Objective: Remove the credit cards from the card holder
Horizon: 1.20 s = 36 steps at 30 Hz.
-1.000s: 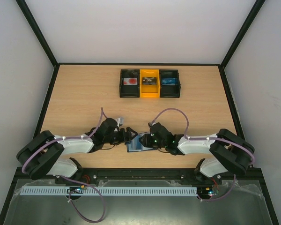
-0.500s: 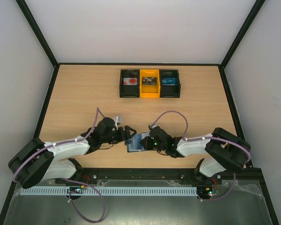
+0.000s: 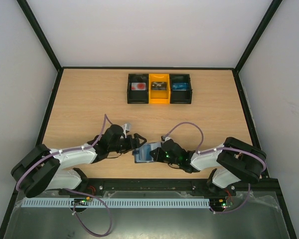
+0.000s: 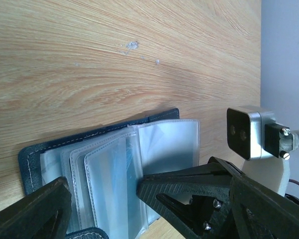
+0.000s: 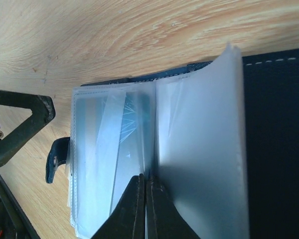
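One open card holder (image 3: 145, 153) lies on the wooden bench (image 3: 89, 99). The left end effector (image 4: 97, 196) gapes wide over it, and the right end effector (image 5: 146, 180) is shut against its clear sleeves (image 5: 199, 124). White walls (image 3: 139, 30) surround the bench.

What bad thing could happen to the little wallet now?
The right gripper is shut among the clear sleeves and may pinch plastic, not a card; pulling might tear it or drag the whole card holder. The left gripper is open, so nothing seems to pin the holder down.
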Each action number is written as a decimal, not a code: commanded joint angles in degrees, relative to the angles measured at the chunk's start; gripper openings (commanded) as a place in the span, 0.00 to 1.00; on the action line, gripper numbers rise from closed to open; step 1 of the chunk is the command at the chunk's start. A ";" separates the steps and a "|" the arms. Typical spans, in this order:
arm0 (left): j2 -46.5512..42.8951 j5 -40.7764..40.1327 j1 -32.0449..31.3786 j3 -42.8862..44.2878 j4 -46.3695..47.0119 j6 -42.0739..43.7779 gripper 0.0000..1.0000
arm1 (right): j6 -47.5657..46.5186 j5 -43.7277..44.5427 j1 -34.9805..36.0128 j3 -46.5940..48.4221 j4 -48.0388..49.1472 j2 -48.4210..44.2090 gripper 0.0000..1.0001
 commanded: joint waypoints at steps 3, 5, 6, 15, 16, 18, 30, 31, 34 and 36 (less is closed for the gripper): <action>-1.77 0.07 -0.86 1.17 0.04 -0.60 0.88 | 2.14 2.64 0.53 -1.43 2.84 0.76 0.02; -2.09 0.04 -1.20 1.48 0.14 -0.82 0.89 | 2.26 2.76 0.54 -1.62 3.07 0.76 0.02; -1.98 0.23 -1.41 1.61 0.45 -0.84 0.89 | 2.31 2.81 0.53 -1.79 3.29 0.80 0.02; 1.83 0.07 -2.50 1.45 4.01 -1.27 0.90 | 2.58 2.35 0.54 -1.40 3.89 1.29 0.02; 2.50 0.38 -2.48 1.54 4.58 -1.34 0.91 | 2.58 2.41 0.53 -1.35 3.87 1.23 0.02; 3.37 0.21 -2.49 1.55 5.25 -1.65 0.90 | 2.69 2.42 0.54 -1.26 3.94 1.43 0.02; 6.76 -0.04 -2.45 2.17 5.79 -1.62 0.90 | 3.06 1.59 0.52 -1.20 5.36 3.30 0.02; 7.00 0.03 -2.45 2.24 5.83 -1.70 0.90 | 3.14 1.52 0.51 -1.31 5.57 3.54 0.02; 7.47 0.04 -2.42 2.19 5.79 -1.87 0.90 | 3.37 1.34 0.53 -1.49 6.07 3.95 0.02; 7.48 0.04 -2.46 2.17 5.79 -2.03 0.90 | 3.51 1.36 0.55 -1.50 6.14 3.93 0.02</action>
